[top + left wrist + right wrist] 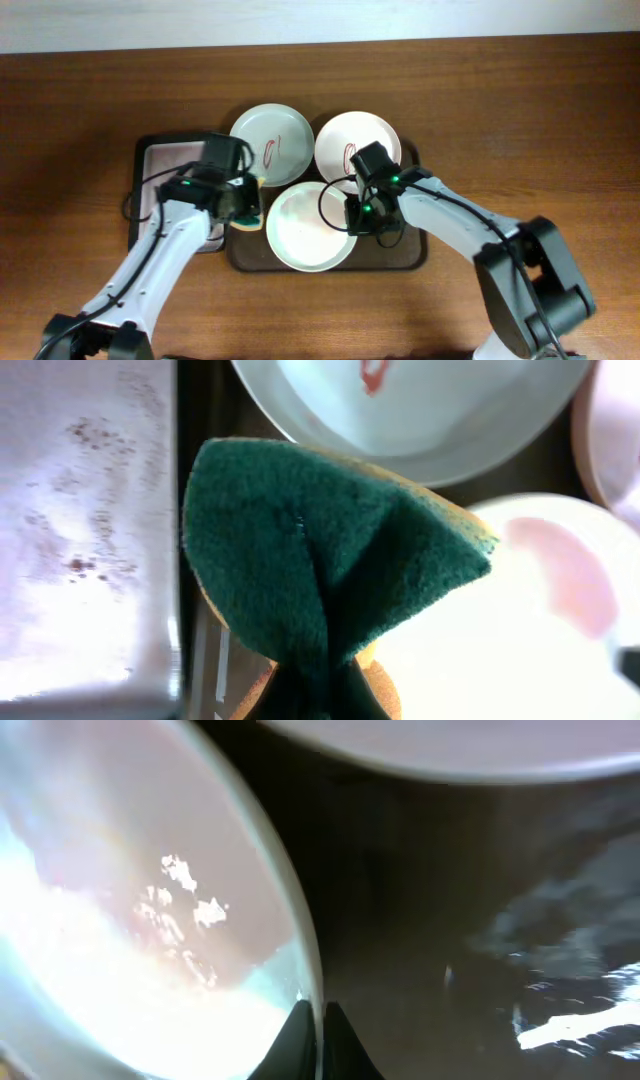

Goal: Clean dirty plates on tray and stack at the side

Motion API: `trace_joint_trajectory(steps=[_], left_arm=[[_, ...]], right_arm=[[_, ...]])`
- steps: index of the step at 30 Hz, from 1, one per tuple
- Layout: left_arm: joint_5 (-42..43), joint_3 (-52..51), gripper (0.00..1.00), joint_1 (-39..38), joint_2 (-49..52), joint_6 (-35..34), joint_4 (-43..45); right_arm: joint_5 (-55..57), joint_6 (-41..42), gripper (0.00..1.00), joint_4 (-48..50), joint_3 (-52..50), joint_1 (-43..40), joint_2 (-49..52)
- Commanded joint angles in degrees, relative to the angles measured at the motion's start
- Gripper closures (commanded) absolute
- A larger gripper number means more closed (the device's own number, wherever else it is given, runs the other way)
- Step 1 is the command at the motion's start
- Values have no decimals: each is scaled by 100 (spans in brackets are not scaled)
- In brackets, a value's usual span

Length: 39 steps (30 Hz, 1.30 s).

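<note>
My left gripper (246,208) is clamped on a folded green scouring sponge (320,560), just beside the near plate (305,235) at its left rim. My right gripper (320,1032) pinches that plate's right rim. It lies on the brown tray (400,258), mid-desk. The rear left plate (270,140) and rear right plate (355,145) each show a red smear.

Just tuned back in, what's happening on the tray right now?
The left gripper holds a folded green sponge at the left edge of the front plate, which lies on the dark tray. The right gripper pinches that plate's right rim, seemingly steadying it. The left wrist view shows a faint pink shadow on it. Behind it, the pale green plate and the white plate each carry a red smear. No plate is stacked at the side yet.
</note>
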Motion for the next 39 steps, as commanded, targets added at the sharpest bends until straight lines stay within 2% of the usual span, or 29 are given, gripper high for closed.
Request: trace_joint_trajectory(steps=[1,5,14,21,25,28,35,39], left_arm=[[409,59,100,619,-87,776,-35],[717,57,100,1222,-52,1174,2],[741,55,100,2031,560,1237,258],[726,52,100,2055,1174,1362,492],[726,52,100,2044,1360,1532,553],[723,52,100,2050,1399,1532,601],[728,52,100,2055,1399,1530,616],[726,52,100,2048,1399,1530,621]], right_arm=[[721,-629,96,-284,273,28,-704],[1438,-861,96,-520,352,28,-1163],[3281,-960,96,-787,361,125,-1676],[5217,-1266,96,-758,505,1023,-1803],[6677,-1292,96,-739,505,1650,-1803],[7410,-1598,96,-555,505,2068,-1803],[8275,-1714,96,-328,505,2546,-1803],[8279,-1714,96,-328,505,2546,-1803]])
